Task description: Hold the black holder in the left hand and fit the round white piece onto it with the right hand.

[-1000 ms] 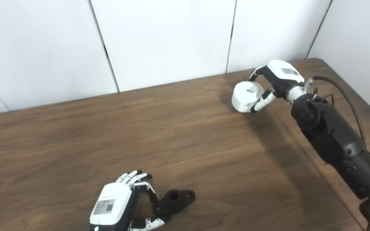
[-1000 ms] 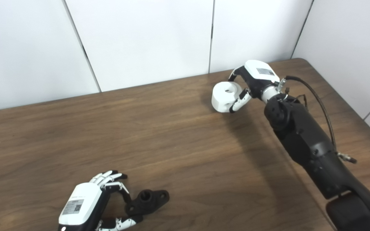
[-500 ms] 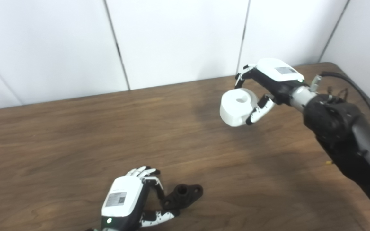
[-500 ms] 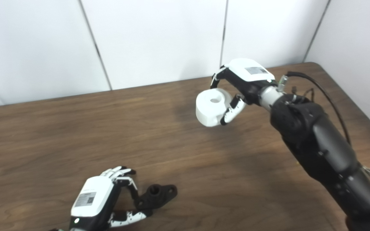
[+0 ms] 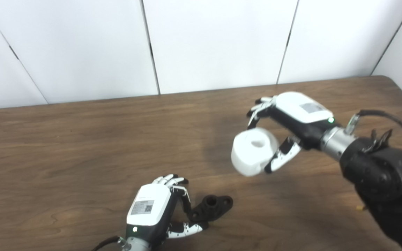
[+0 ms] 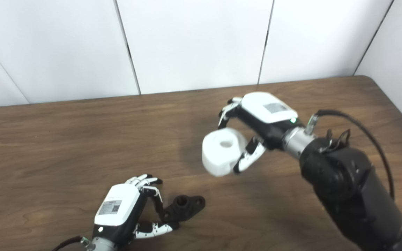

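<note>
The table (image 5: 82, 146) is dark brown with a streaked wood grain, backed by plain white wall panels (image 5: 215, 42) with dark seams. The round piece (image 5: 253, 150) in the right hand (image 5: 291, 122) is all white; the holder (image 5: 210, 208) at the left hand (image 5: 152, 209) is matt black. Both hands have white shells bearing small grey labels, with black-and-white fingers.

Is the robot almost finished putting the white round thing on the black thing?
Not yet. The right hand holds the round white piece in the air. The left hand pinches the black holder, which seems to rest on the table. The two parts are apart, so fitting remains.
</note>
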You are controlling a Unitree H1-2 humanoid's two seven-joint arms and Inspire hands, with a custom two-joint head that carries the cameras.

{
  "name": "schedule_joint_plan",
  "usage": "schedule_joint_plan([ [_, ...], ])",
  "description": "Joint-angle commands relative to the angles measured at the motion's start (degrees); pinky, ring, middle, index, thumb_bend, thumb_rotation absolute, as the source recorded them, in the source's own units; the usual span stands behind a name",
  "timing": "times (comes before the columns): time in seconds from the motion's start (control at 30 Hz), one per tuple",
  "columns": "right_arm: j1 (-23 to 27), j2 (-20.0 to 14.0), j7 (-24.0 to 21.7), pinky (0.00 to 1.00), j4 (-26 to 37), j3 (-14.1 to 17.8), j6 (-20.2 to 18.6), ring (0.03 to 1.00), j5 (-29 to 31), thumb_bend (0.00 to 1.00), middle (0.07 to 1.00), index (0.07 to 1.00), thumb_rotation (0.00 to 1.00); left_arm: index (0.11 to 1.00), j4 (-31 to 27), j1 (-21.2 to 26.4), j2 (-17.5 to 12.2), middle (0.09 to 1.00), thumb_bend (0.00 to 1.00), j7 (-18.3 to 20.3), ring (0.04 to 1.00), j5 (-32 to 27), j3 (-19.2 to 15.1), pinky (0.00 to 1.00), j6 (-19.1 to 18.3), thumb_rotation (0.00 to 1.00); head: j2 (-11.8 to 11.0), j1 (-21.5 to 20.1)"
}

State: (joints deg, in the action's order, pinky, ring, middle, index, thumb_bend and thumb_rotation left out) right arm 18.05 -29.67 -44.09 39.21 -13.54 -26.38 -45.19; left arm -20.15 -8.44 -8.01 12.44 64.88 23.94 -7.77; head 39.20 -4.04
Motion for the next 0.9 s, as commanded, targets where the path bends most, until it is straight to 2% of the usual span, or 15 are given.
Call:
schedule_joint_plan([
  [0.0,0.5,0.5,0.2,0.94,2.1,0.3,0.4,0.92,-1.7,0.52,0.807,0.484,0.14,0.493,5.0,-1.4,-1.1,0.816,0.51,5.8,0.885,2.7,0.6,0.88,-3.5,0.05,0.1,0.0],
  [0.27,-1.4,3.5,-0.8,0.94,2.3,-0.7,1.4,0.922,-3.2,0.52,0.809,0.484,0.14,0.492,4.9,-1.0,-1.1,0.817,0.51,5.9,0.886,2.4,0.8,0.88,-4.0,0.05,1.7,0.2],
  [0.53,-3.3,5.6,-0.5,0.93,2.3,-1.3,3.0,0.925,-2.5,0.52,0.806,0.483,0.13,0.492,5.4,-0.5,-0.8,0.813,0.51,6.2,0.883,3.5,1.4,0.87,-4.5,0.05,2.1,0.4],
  [0.87,-2.6,8.0,-1.1,0.92,2.3,-2.1,3.2,0.936,-2.9,0.52,0.814,0.484,0.14,0.493,5.8,0.1,-1.0,0.821,0.51,6.4,0.888,4.0,2.2,0.88,-5.0,0.05,2.1,0.7],
])
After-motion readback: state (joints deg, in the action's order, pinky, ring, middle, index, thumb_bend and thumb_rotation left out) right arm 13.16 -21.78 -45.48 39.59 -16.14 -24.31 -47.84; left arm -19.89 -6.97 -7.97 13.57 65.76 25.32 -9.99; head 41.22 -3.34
